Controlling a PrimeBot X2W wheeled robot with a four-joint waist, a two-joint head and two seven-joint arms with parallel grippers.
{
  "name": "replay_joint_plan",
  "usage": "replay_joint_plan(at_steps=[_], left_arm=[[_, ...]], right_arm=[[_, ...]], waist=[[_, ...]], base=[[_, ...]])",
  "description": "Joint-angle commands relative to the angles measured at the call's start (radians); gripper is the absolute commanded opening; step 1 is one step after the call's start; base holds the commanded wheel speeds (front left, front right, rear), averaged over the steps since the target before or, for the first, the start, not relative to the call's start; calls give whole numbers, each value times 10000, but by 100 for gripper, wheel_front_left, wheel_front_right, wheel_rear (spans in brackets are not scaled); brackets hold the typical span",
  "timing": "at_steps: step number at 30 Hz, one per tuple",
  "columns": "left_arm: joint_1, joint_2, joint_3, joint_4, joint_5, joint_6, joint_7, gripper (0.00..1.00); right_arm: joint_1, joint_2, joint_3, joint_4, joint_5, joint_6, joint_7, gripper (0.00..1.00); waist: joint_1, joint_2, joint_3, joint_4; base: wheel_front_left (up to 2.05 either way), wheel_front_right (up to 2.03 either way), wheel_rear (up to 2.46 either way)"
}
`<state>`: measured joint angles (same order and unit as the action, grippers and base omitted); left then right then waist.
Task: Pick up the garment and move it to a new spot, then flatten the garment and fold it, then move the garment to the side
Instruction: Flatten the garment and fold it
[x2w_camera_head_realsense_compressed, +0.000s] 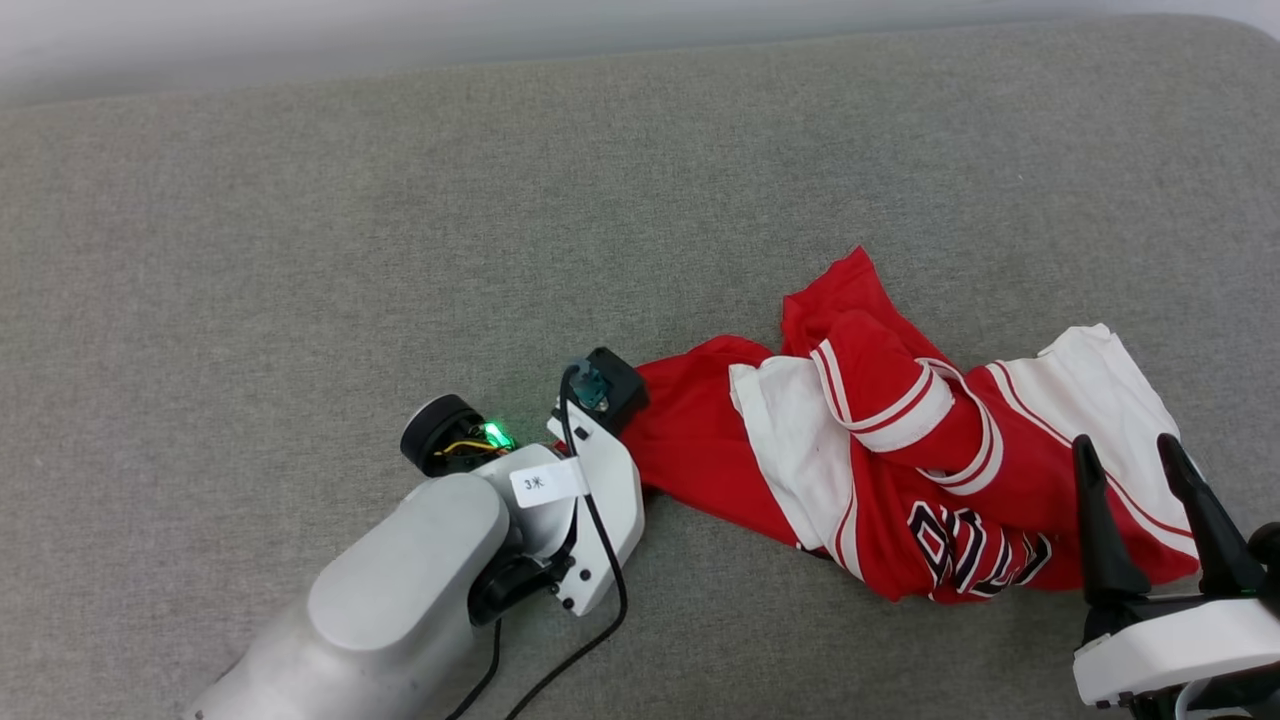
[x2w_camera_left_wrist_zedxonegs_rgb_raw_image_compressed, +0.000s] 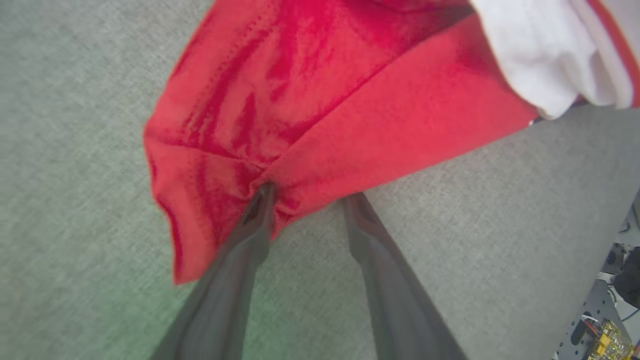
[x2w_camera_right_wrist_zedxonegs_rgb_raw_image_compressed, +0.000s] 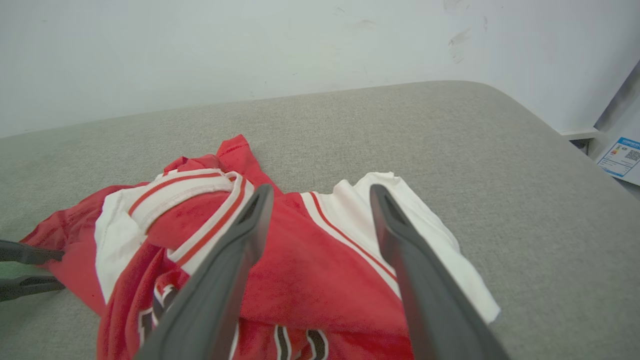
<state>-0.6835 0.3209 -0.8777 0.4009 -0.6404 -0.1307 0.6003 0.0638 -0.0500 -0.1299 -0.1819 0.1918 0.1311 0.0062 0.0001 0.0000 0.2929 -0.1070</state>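
The garment (x2w_camera_head_realsense_compressed: 900, 470) lies crumpled on the grey cushioned surface, right of centre: red body, white sleeves, striped trim, black-and-white lettering (x2w_camera_head_realsense_compressed: 970, 550) at its near edge. My left gripper (x2w_camera_left_wrist_zedxonegs_rgb_raw_image_compressed: 307, 197) is open at the garment's (x2w_camera_left_wrist_zedxonegs_rgb_raw_image_compressed: 325, 100) left red edge. One fingertip (x2w_camera_left_wrist_zedxonegs_rgb_raw_image_compressed: 262, 197) presses into bunched fabric, the other sits at the hem. In the head view my left arm (x2w_camera_head_realsense_compressed: 420, 560) covers those fingers. My right gripper (x2w_camera_head_realsense_compressed: 1124, 440) is open, held over the garment's near right side, by the white sleeve (x2w_camera_right_wrist_zedxonegs_rgb_raw_image_compressed: 425, 235). The right wrist view has the left fingers (x2w_camera_right_wrist_zedxonegs_rgb_raw_image_compressed: 30, 252) apart at its left edge.
The grey cushioned surface (x2w_camera_head_realsense_compressed: 400, 220) stretches wide to the left and back, ending at a pale wall (x2w_camera_right_wrist_zedxonegs_rgb_raw_image_compressed: 250, 45). Its rounded far right corner (x2w_camera_right_wrist_zedxonegs_rgb_raw_image_compressed: 525, 115) drops off beside a labelled sheet (x2w_camera_right_wrist_zedxonegs_rgb_raw_image_compressed: 622, 157). Electronics (x2w_camera_left_wrist_zedxonegs_rgb_raw_image_compressed: 602, 340) stand off the surface's edge.
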Motion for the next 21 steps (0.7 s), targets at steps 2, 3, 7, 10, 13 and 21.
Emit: replay_joint_plan(at_steps=[2, 3, 7, 10, 13, 21], left_arm=[[218, 85, -323, 499, 11, 2, -236, 0], [147, 78, -330, 568, 18, 2, -413, 0], [-54, 122, -187, 688, 111, 6, -1098, 0], [1, 225, 42, 590, 101, 38, -1788, 0], [273, 408, 258, 274, 46, 214, -2343, 0], [2046, 1371, 899, -1273, -425, 1297, -2969, 0]], right_arm=[[-134, -7, -49, 107, 55, -7, -76, 100], [-150, -7, -78, 136, 59, -7, -92, 100], [-165, -7, -122, 243, 72, -7, -95, 100], [-112, -7, -192, 342, 57, -7, -48, 100], [-18, -7, -239, 362, -23, -7, 38, 100], [243, -6, -286, 184, -197, -7, 348, 100]], waist=[[-1, 0, -29, 8], [-1, 0, -56, 37], [-1, 0, -226, 157], [-1, 0, -505, 368], [-1, 0, -832, 624], [-1, 0, -1634, 1407]], base=[[0, 0, 0], [0, 0, 0], [0, 0, 0], [0, 0, 0], [0, 0, 0], [0, 0, 0]])
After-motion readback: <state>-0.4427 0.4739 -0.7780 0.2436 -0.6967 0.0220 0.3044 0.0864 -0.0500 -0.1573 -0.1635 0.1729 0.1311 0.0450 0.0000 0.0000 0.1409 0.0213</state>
